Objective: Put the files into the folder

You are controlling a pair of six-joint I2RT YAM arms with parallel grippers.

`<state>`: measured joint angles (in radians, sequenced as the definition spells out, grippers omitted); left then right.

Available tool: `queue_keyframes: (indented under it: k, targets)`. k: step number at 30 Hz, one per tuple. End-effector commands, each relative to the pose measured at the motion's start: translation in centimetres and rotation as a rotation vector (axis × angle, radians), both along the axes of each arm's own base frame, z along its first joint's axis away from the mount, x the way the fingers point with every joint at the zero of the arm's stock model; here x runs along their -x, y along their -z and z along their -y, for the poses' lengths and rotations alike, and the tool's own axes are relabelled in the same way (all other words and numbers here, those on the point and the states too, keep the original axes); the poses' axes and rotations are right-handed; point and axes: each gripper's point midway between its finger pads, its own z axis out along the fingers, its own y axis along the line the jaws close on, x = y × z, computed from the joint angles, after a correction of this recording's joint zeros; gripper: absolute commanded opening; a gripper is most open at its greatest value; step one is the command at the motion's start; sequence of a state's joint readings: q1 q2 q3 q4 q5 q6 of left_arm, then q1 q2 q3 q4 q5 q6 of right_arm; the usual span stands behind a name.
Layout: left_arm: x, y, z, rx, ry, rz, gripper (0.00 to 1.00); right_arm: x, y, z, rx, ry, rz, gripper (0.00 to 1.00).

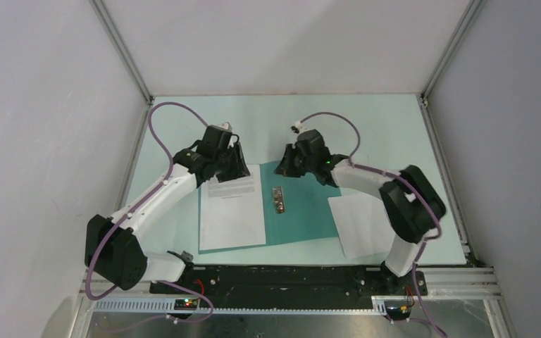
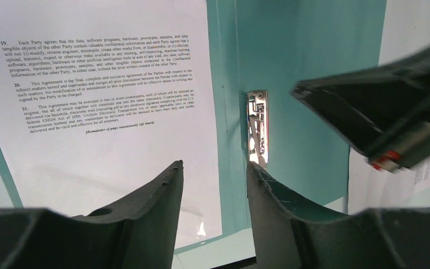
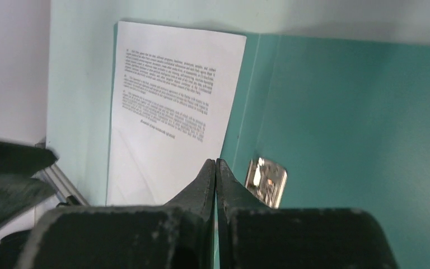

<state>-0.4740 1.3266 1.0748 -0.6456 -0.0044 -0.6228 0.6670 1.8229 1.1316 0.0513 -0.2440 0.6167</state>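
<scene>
Right gripper pinched shut, left gripper half open, both empty over the folder. Loose sheet just beside its right edge, lengthwise left-to-right, nearer the right arm

Teal folder open flat, printed sheet on left half, second sheet at right

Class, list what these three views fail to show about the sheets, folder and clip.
1. Top external: second sheet, right part covered by the right arm; no print visible.
2. Top external: first sheet, print too small to read.
3. Right wrist: clip, blurred, partly behind the right gripper.
4. Left wrist: folder, cut off by the top edge.
</scene>
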Motion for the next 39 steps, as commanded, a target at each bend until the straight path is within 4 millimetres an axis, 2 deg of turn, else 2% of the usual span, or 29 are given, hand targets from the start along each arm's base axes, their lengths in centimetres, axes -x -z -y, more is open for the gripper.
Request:
queue_keyframes:
  k: [1,3,7,9,13,20,22,26,32,39]
  targets:
    - [-0.1,-1.3,0.2,0.018,0.044,0.045,0.52,2.3,-2.4,2.0,-0.030,0.017,0.046,0.00]
    - [-0.1,-1.5,0.2,0.018,0.051,0.055,0.56,5.5,-0.3,2.6,-0.013,-0.008,0.000,0.00]
    - [-0.2,-2.1,0.3,0.025,0.059,0.074,0.69,10.1,1.2,2.0,0.000,-0.060,-0.023,0.00]
    - [-0.3,-2.3,0.4,0.028,0.061,0.080,0.77,11.7,1.7,1.6,0.005,-0.082,-0.027,0.00]
    - [-0.2,-2.5,0.4,0.029,0.061,0.084,0.79,12.7,2.3,0.7,-0.012,-0.106,-0.044,0.00]
    - [-0.1,-2.6,0.3,0.029,0.066,0.091,0.80,10.1,2.6,-1.1,-0.064,-0.098,-0.056,0.00]
    - [-0.1,-2.6,0.3,0.028,0.067,0.092,0.80,8.7,1.8,-2.1,-0.081,-0.097,-0.041,0.00]
    - [0.0,-2.6,0.3,0.028,0.072,0.093,0.80,6.4,1.7,-3.3,-0.096,-0.087,-0.046,0.00]
    - [0.3,-2.4,0.4,0.031,0.083,0.083,0.80,3.0,1.7,-3.4,-0.113,-0.024,-0.058,0.00]
    - [0.4,-1.9,0.5,0.033,0.092,0.066,0.81,0.6,5.0,-3.2,-0.063,0.031,-0.109,0.00]
